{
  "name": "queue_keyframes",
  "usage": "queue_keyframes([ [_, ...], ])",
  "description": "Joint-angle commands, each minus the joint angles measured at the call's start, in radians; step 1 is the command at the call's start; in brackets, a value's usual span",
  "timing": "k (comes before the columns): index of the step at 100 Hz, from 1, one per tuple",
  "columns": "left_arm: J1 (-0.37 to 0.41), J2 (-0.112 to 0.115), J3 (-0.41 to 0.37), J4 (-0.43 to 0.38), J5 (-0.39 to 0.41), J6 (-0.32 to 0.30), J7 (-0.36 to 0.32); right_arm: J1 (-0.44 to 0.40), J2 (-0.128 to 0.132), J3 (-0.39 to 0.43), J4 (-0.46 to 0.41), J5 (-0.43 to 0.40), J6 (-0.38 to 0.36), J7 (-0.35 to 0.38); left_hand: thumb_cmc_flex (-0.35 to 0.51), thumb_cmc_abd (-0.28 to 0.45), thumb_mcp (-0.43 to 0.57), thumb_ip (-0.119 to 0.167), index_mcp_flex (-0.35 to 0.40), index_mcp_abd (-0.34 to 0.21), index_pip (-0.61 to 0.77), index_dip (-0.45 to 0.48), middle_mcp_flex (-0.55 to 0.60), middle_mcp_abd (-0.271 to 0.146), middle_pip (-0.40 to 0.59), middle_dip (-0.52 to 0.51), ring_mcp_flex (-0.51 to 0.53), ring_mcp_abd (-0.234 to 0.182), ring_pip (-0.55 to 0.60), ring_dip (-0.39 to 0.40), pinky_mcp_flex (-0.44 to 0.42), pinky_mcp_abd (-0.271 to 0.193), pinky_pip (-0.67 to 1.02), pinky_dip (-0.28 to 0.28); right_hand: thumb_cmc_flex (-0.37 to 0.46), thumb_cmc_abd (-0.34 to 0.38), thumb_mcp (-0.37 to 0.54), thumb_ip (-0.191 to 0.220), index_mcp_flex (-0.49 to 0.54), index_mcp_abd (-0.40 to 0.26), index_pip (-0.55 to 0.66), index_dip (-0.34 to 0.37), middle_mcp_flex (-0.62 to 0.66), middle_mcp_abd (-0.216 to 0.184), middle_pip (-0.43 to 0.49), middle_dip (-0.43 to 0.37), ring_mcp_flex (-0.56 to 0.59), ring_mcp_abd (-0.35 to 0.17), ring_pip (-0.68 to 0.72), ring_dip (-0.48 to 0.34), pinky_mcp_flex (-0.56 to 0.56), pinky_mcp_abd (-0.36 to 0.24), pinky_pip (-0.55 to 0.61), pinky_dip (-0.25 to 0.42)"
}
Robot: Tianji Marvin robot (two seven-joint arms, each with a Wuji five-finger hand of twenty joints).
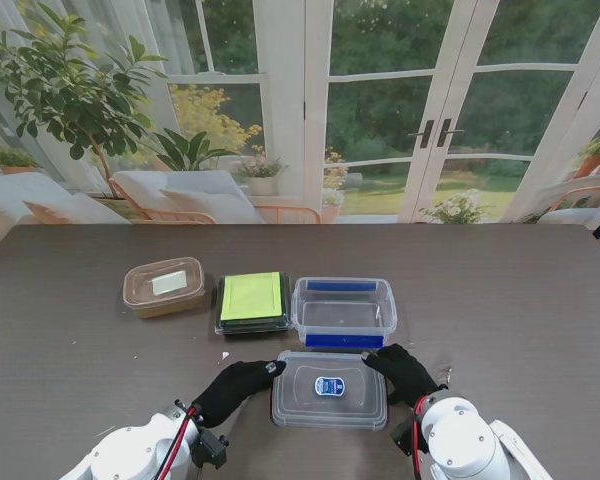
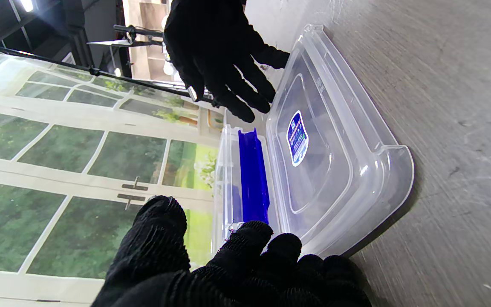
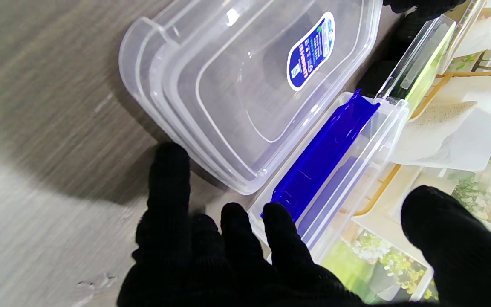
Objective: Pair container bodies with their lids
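- The left hand (image 1: 237, 387), in a black glove, lies at about 7 o'clock on the table (image 1: 520, 300), fingers spread and reaching to the left end of the clear lid (image 1: 329, 389); it grips nothing, and whether the fingertips touch the rim I cannot tell.
- The right hand (image 1: 403, 371), also black-gloved, lies at about 5 o'clock, fingers apart, thumb held wide, at the right far corner of the lid; it holds nothing. In the right wrist view its fingers (image 3: 237, 238) reach to the near wall of the clear box, though contact is not certain.
- The clear lid lies flat on the table between the two hands, with a small blue and white label (image 1: 329, 386) at its centre.
- Just beyond it, toward 12 o'clock, stands the clear box (image 1: 344, 312), open, with blue clips (image 1: 344, 340) on its near and far sides; lid and box sit close together.
- At 9 o'clock of the box, just beside it, is a dark container (image 1: 252, 303) bearing a yellow-green lid (image 1: 251, 296).
- Farther toward 9 o'clock stands a brownish translucent tub (image 1: 164, 287) with its lid on and a pale patch on top.
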Motion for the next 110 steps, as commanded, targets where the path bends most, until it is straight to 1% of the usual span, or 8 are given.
queue_keyframes([
  [1, 0.018, -0.004, 0.003, 0.009, 0.007, 0.018, -0.019, -0.03, -0.006, -0.013, 0.019, 0.004, 0.004, 0.024, -0.002, 0.004, -0.007, -0.003, -0.003, 0.018, -0.006, -0.006, 0.011, 0.045, 0.001, 0.008, 0.027, 0.094, 0.007, 0.018, 0.012, 0.165, -0.066, -0.044, -0.003, 0.01, -0.016, -0.007, -0.038, 0.003, 0.021, -0.002, -0.031, 0.009, 0.015, -0.01, 0.026, 0.065, 0.072, 0.034, -0.463, 0.135, -0.086, -0.028],
  [22, 0.022, -0.003, -0.001, 0.004, 0.019, 0.022, -0.014, -0.035, -0.011, 0.0, 0.011, -0.019, 0.007, -0.001, -0.004, 0.004, -0.007, -0.003, -0.003, 0.02, -0.006, -0.006, 0.005, 0.045, -0.002, 0.004, 0.023, 0.094, 0.004, 0.016, 0.011, 0.166, -0.068, -0.045, -0.003, 0.008, -0.014, -0.006, -0.033, 0.001, 0.035, 0.003, -0.021, 0.008, 0.022, -0.007, 0.012, 0.062, 0.067, 0.031, -0.47, 0.133, -0.085, -0.027],
  [31, 0.021, -0.004, 0.0, 0.007, 0.018, 0.023, -0.013, -0.036, -0.008, 0.004, 0.008, -0.022, 0.017, 0.01, -0.002, 0.004, -0.006, -0.002, -0.006, 0.029, -0.007, -0.007, 0.007, 0.046, -0.001, 0.003, 0.022, 0.093, 0.004, 0.016, 0.009, 0.165, -0.07, -0.046, -0.005, 0.01, -0.014, -0.007, -0.035, 0.001, 0.041, 0.005, -0.02, 0.006, 0.023, -0.007, 0.004, 0.064, 0.063, 0.027, -0.474, 0.134, -0.084, -0.027],
  [48, 0.019, -0.003, 0.002, 0.009, 0.014, 0.027, -0.019, -0.035, -0.004, 0.002, 0.013, -0.021, 0.034, 0.028, -0.002, 0.006, -0.007, -0.003, -0.006, 0.029, -0.007, -0.007, 0.009, 0.048, -0.001, 0.002, 0.021, 0.093, 0.004, 0.015, 0.009, 0.165, -0.07, -0.046, -0.006, 0.012, -0.017, -0.007, -0.036, 0.001, 0.045, 0.007, -0.021, 0.006, 0.022, -0.006, -0.005, 0.069, 0.063, 0.024, -0.478, 0.137, -0.084, -0.027],
  [66, 0.019, -0.003, 0.003, 0.008, 0.006, 0.029, -0.026, -0.04, -0.002, -0.005, 0.009, -0.005, 0.039, 0.039, -0.001, 0.007, -0.007, -0.003, -0.005, 0.034, -0.007, -0.007, 0.013, 0.053, 0.0, 0.002, 0.025, 0.097, 0.005, 0.015, 0.011, 0.167, -0.069, -0.045, -0.006, 0.015, -0.023, -0.007, -0.036, 0.0, 0.047, 0.008, -0.022, 0.004, 0.026, -0.005, -0.006, 0.085, 0.064, 0.022, -0.472, 0.151, -0.085, -0.028],
  [73, 0.018, -0.003, 0.003, 0.009, 0.0, 0.03, -0.029, -0.043, -0.004, -0.008, 0.005, 0.005, 0.039, 0.035, 0.002, 0.006, -0.006, -0.003, -0.007, 0.055, -0.007, -0.007, 0.01, 0.068, -0.003, -0.001, 0.031, 0.097, 0.007, 0.015, 0.013, 0.167, -0.068, -0.045, -0.006, 0.015, -0.024, -0.006, -0.035, -0.001, 0.048, 0.008, -0.024, 0.005, 0.026, -0.005, -0.013, 0.084, 0.062, 0.021, -0.474, 0.152, -0.086, -0.03],
  [87, 0.015, -0.005, 0.005, 0.008, -0.01, 0.028, -0.028, -0.049, -0.006, -0.015, 0.0, 0.02, 0.033, 0.031, 0.009, 0.006, -0.006, -0.004, 0.0, 0.078, -0.004, -0.006, 0.02, 0.074, -0.006, -0.014, 0.039, 0.099, 0.006, 0.012, 0.019, 0.152, -0.071, -0.05, -0.006, 0.016, -0.026, -0.005, -0.032, -0.003, 0.049, 0.008, -0.026, 0.003, 0.027, -0.004, -0.013, 0.083, 0.063, 0.02, -0.474, 0.151, -0.084, -0.031],
  [110, 0.006, -0.007, 0.013, 0.02, -0.035, 0.024, -0.04, -0.054, -0.01, -0.018, 0.002, 0.061, 0.032, 0.03, 0.012, 0.007, -0.008, -0.005, 0.003, 0.073, -0.004, -0.006, 0.023, 0.074, -0.006, -0.025, 0.044, 0.098, 0.006, 0.01, 0.028, 0.148, -0.079, -0.064, -0.003, 0.015, -0.025, -0.005, -0.033, -0.003, 0.048, 0.008, -0.027, 0.001, 0.028, -0.004, -0.01, 0.082, 0.064, 0.02, -0.473, 0.151, -0.082, -0.032],
])
